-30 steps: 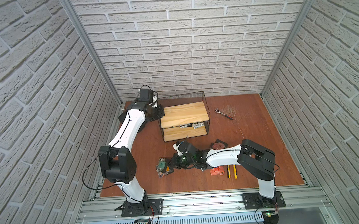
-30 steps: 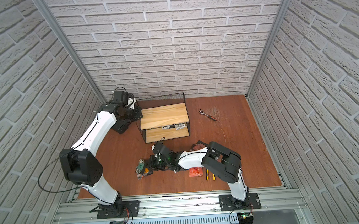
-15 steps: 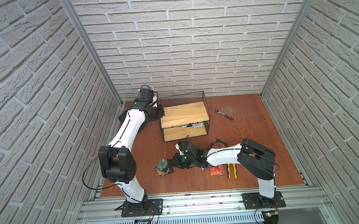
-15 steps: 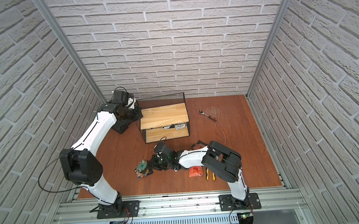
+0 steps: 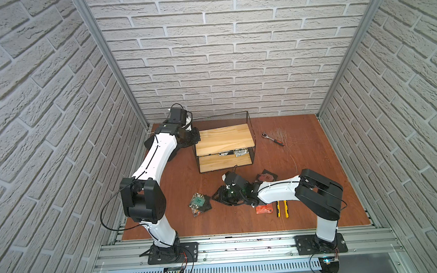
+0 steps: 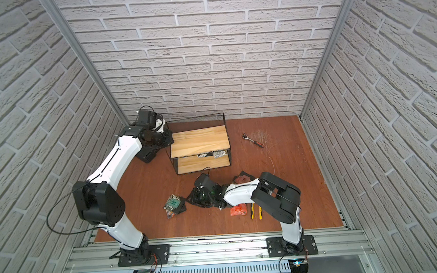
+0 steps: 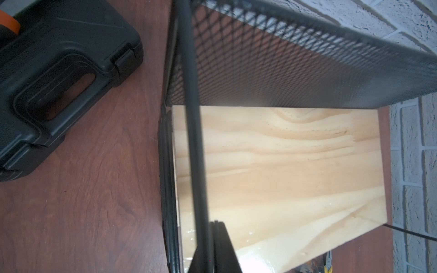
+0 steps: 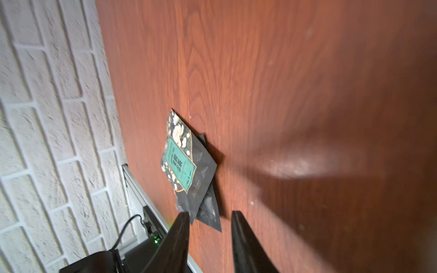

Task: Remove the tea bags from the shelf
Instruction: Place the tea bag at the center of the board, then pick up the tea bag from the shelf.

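The shelf (image 5: pixel 224 142) stands at the back, with its upper board (image 7: pixel 283 177) bare. A few tea bags (image 5: pixel 235 153) lie at the right end of its lower board. More tea bags lie in a pile (image 5: pixel 199 203) on the table; the top one has a green label (image 8: pixel 182 163). My right gripper (image 8: pixel 210 215) is open just right of the pile and holds nothing. A black sachet's corner lies on the table by its fingertips. My left gripper (image 7: pixel 217 223) is shut at the shelf's left end, against a thin frame wire (image 7: pixel 194 141).
A red sachet (image 5: pixel 264 208) and yellow-handled pliers (image 5: pixel 281 208) lie by my right forearm, and another dark sachet (image 5: pixel 266 177) lies behind it. A ratchet wrench (image 5: pixel 273 138) lies right of the shelf. A black tool case (image 7: pixel 59 71) sits left of the shelf.
My right gripper's jaws have opened beside the pile of tea bags on the table. The left arm has not moved.
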`<state>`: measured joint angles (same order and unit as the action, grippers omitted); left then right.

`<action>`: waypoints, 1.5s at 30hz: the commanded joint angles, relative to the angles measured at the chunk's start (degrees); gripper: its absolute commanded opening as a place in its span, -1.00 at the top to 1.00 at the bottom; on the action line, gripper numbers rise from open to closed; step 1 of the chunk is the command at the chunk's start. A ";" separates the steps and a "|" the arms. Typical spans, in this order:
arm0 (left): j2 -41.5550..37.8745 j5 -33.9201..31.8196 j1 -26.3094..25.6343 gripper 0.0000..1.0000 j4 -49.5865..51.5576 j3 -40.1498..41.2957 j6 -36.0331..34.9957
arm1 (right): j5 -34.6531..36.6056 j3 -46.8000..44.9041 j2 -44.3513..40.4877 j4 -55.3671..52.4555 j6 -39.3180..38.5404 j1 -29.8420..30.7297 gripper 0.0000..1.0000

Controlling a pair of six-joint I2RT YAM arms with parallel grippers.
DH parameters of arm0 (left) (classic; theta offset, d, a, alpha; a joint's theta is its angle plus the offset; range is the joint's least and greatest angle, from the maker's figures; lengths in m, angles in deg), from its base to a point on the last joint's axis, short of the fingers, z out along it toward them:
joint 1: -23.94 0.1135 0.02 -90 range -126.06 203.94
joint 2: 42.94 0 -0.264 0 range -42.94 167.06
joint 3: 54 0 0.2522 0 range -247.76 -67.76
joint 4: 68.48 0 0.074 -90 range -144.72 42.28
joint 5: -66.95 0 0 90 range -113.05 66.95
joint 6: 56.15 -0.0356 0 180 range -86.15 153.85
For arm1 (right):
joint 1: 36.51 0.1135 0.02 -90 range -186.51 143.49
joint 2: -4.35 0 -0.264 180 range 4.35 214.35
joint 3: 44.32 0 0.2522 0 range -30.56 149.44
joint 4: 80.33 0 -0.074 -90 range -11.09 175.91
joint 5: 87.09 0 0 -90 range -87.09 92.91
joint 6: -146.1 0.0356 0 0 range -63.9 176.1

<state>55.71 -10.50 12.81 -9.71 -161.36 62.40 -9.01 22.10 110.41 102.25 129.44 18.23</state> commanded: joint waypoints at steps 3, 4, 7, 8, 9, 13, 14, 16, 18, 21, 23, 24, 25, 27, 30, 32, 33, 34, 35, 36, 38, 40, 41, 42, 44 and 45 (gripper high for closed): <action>1.68 0.33 0.15 0.85 0.02 -0.86 -1.22 | 8.11 -8.82 -8.32 8.68 3.78 -2.63 0.32; 1.70 0.32 0.20 0.85 0.07 -0.81 -1.22 | 9.69 -10.67 -9.65 9.84 4.64 -3.14 0.34; 1.76 0.34 0.23 0.85 0.15 -0.98 -1.31 | 15.07 -15.52 -13.38 13.68 7.09 -4.50 0.53; 1.80 0.33 0.24 0.85 0.14 -1.05 -1.31 | 17.69 -17.27 -14.82 14.60 8.54 -4.72 0.61; 1.79 0.31 0.24 0.85 0.16 -1.13 -1.31 | 20.27 -18.39 -16.01 14.67 10.06 -4.90 0.70; 1.94 0.37 0.23 0.85 0.15 -1.40 -1.31 | 27.81 -20.75 -18.28 17.24 13.16 -5.44 0.95; 2.03 0.43 0.26 0.85 0.16 -1.36 -1.31 | 28.33 -20.38 -17.85 17.81 13.48 -5.53 0.95; 2.22 0.60 0.24 0.85 0.03 -1.50 -1.31 | 28.52 -18.45 -15.85 19.07 13.91 -5.59 0.95; 2.34 0.69 0.28 0.85 0.07 -1.67 -1.26 | 27.87 -15.38 -13.01 20.32 14.03 -5.63 0.95; 2.60 0.71 0.24 0.85 0.06 -1.91 -1.31 | 28.08 -10.53 -7.52 23.73 15.21 -5.65 0.95; 2.53 0.69 0.24 0.85 0.10 -2.02 -1.31 | 30.34 -8.16 -3.70 27.48 16.35 -5.61 0.91; 2.58 0.68 0.32 0.85 0.07 -2.06 -1.32 | 32.08 -6.37 -1.38 28.98 17.31 -5.67 0.89; 2.55 0.71 0.27 0.85 0.07 -2.00 -1.31 | 33.25 -4.97 0.45 30.14 17.89 -5.68 0.88; 2.60 0.74 0.31 0.85 0.00 -1.99 -1.31 | 35.51 -1.67 4.30 32.73 17.99 -5.85 0.85; 2.59 0.67 0.45 0.85 0.07 -2.07 -1.40 | 38.51 3.13 9.98 35.03 18.35 -6.09 0.81; 2.54 0.59 0.45 0.85 0.11 -2.16 -1.57 | 40.12 6.36 12.40 33.85 18.33 -6.31 0.80; 2.55 0.60 0.41 0.85 0.20 -2.24 -1.67 | 40.60 7.69 13.17 32.84 18.40 -6.37 0.80; 2.59 0.58 0.55 0.85 0.25 -2.24 -1.75 | 41.21 9.05 14.05 32.12 18.41 -6.51 0.80; 2.60 0.63 0.55 0.85 0.29 -2.27 -1.82 | 41.83 10.26 15.13 31.81 18.78 -6.62 0.81; 2.53 0.60 0.53 0.85 0.31 -2.22 -1.84 | 42.44 11.24 15.96 31.61 19.37 -6.70 0.80; 2.47 0.59 0.59 0.85 0.29 -2.11 -1.91 | 44.16 12.97 17.63 31.39 20.09 -6.90 0.80; 2.37 0.54 0.59 0.85 0.27 -2.02 -1.93 | 45.20 14.95 19.02 29.99 20.67 -7.17 0.80; 2.42 0.60 0.59 0.85 0.21 -1.95 -1.97 | 45.43 15.85 19.61 29.40 20.97 -7.30 0.79; 2.42 0.67 0.68 0.85 0.33 -1.96 -2.03 | 45.87 16.82 20.32 28.98 21.34 -7.53 0.79; 2.48 0.60 0.74 0.85 0.34 -1.85 -2.01 | 46.77 18.14 21.55 28.55 22.10 -7.78 0.76; 2.48 0.70 0.78 0.85 0.33 -1.92 -2.07 | 47.52 18.86 22.26 28.52 22.43 -7.89 0.76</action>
<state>56.70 -9.93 13.07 -8.88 -162.81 61.97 34.59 38.58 130.54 131.36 150.18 10.99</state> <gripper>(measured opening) 0.074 0.115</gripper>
